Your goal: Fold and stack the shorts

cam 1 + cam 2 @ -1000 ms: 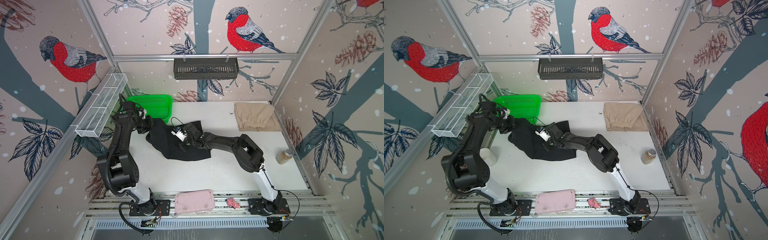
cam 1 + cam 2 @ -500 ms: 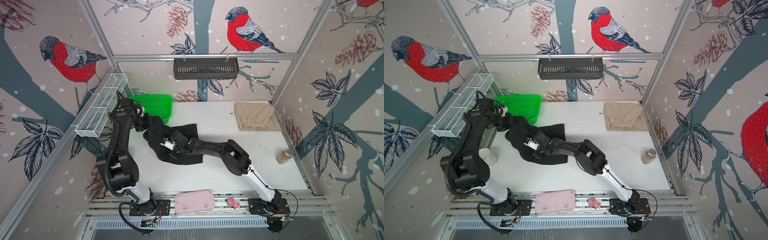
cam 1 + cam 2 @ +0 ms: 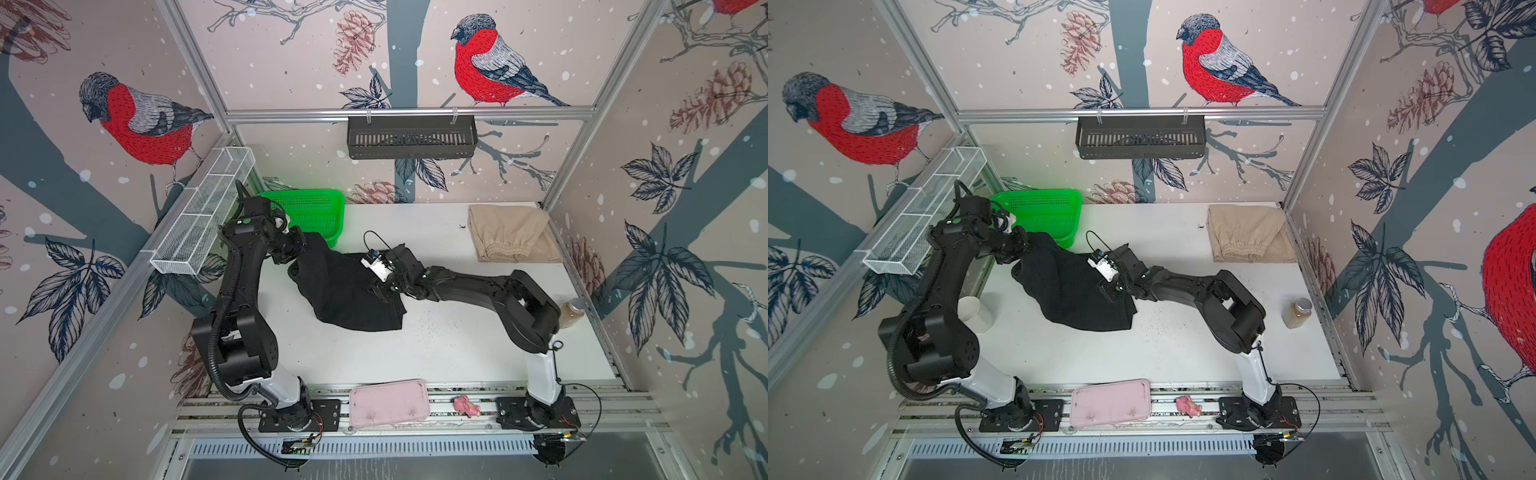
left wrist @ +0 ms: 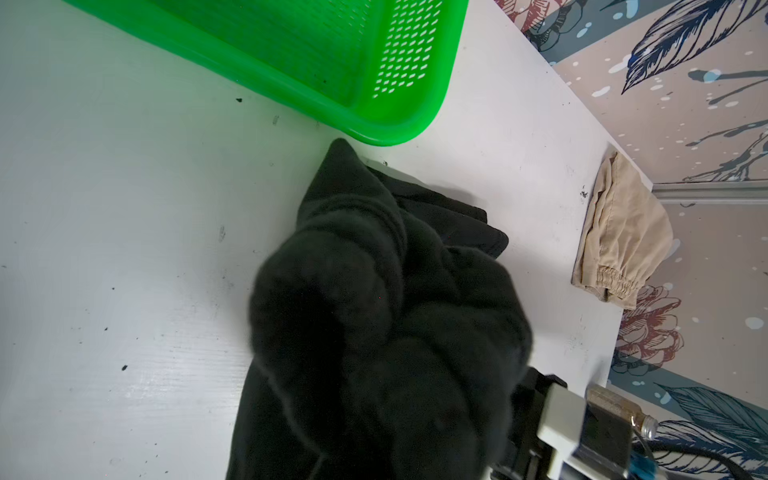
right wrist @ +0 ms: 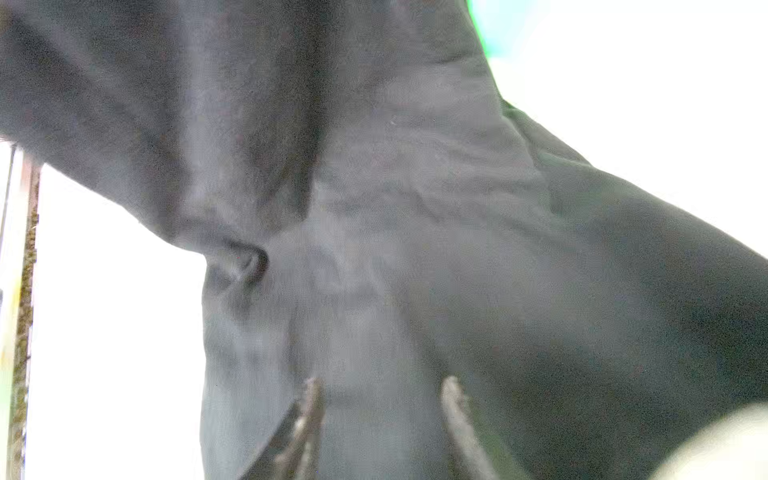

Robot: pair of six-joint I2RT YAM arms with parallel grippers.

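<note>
On the white worktop (image 3: 436,345), the black shorts (image 3: 349,291) lie bunched near the green basket (image 3: 316,208). The left pincer (image 3: 297,253) pinches one end and lifts it. The right pincer (image 5: 380,399) is spread over the cloth. The tan shorts (image 3: 511,235) lie folded in the far corner.

You're looking at a lab test cell: aluminium frame (image 3: 409,113), bird-print walls (image 3: 137,120), arms bolted to a rail (image 3: 415,419).

Matt black cloth shorts (image 3: 349,291), glossy plastic basket (image 3: 316,208)
</note>
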